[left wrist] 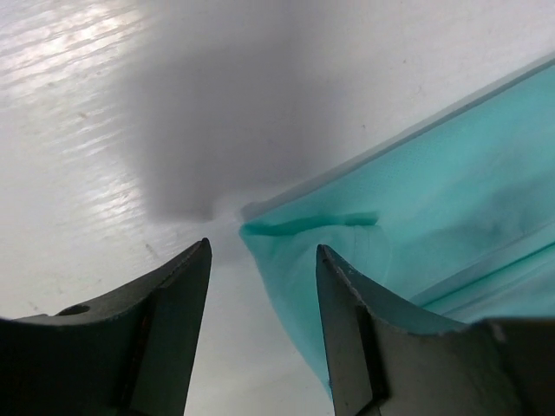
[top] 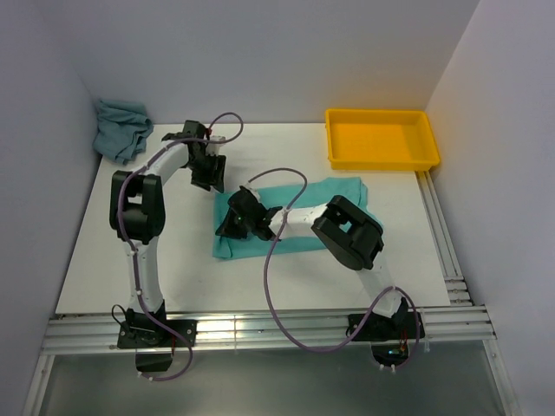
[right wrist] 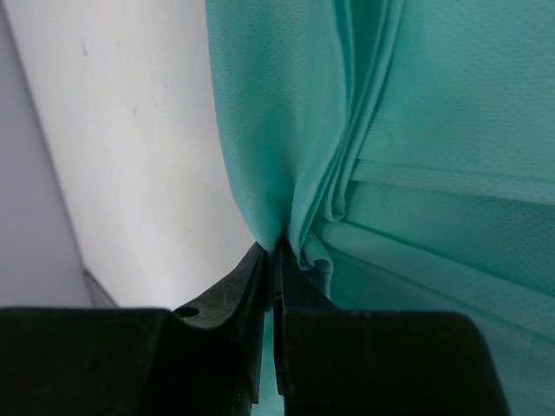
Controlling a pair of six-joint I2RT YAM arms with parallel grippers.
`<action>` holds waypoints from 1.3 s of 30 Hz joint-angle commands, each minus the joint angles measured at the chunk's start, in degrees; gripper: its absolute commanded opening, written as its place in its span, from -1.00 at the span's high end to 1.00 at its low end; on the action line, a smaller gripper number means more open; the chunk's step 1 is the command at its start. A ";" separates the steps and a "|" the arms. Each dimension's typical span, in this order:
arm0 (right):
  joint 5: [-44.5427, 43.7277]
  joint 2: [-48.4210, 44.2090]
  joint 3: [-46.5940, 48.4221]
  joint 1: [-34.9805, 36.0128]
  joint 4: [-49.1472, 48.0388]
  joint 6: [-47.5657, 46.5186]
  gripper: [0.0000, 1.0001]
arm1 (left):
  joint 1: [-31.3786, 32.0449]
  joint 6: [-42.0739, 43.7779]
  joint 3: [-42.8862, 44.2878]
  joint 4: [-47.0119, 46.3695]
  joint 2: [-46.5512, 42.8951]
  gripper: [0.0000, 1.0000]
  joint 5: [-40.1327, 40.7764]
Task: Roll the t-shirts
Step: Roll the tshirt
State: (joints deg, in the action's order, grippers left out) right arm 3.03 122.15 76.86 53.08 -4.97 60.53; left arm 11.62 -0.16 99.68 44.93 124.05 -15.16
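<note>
Mint-green t-shirt (top: 334, 188) w/ R gripper (right wrist: 273, 260) pinching its fold, L gripper (left wrist: 263, 247) half open by its corner.

Robot lab cell: plain white walls (top: 277, 52), white table (top: 182, 269), aluminium rail frame (top: 260, 334) at edge.

Top camera high behind, facing down, both wrist cameras close, sharing the mint-green t-shirt (top: 336, 187)

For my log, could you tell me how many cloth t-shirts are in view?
2: a bright mint-green cloth t-shirt at the centre, a crumpled blue-grey t-shirt in the far-left corner.
</note>
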 commanded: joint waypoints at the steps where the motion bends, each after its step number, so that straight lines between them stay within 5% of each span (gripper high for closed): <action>1: 4.70 -3.14 -4.60 -1.13 -13.80 6.17 0.91 | -1.85 2.01 1.93 1.39 -5.91 -0.15 -3.90; 9: 7.87 -2.09 -12.87 -3.07 -29.55 14.70 0.92 | -5.46 4.20 -8.95 -0.71 -11.80 -0.03 -11.81; 25: 9.19 0.20 -15.51 -3.60 -35.20 18.92 0.93 | -4.76 1.75 -19.61 -9.33 -10.15 -0.10 -16.48; 28: 9.01 0.37 -15.16 -3.60 -33.62 18.57 0.93 | -4.24 1.40 -18.82 -9.16 -9.35 0.00 -15.52; 35: 8.49 0.46 -13.23 -3.60 -29.23 16.64 0.89 | -1.69 1.48 -16.27 -6.79 -8.12 0.69 -9.29; 39: 6.30 -0.68 -10.60 -3.34 -20.20 13.57 0.59 | -0.46 1.39 -15.39 -5.91 -8.73 0.96 -5.24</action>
State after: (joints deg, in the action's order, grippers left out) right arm 11.22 122.28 63.02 49.84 -31.81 76.90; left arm 10.28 0.97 81.71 38.48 116.09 -24.36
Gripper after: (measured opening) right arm 0.174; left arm 0.046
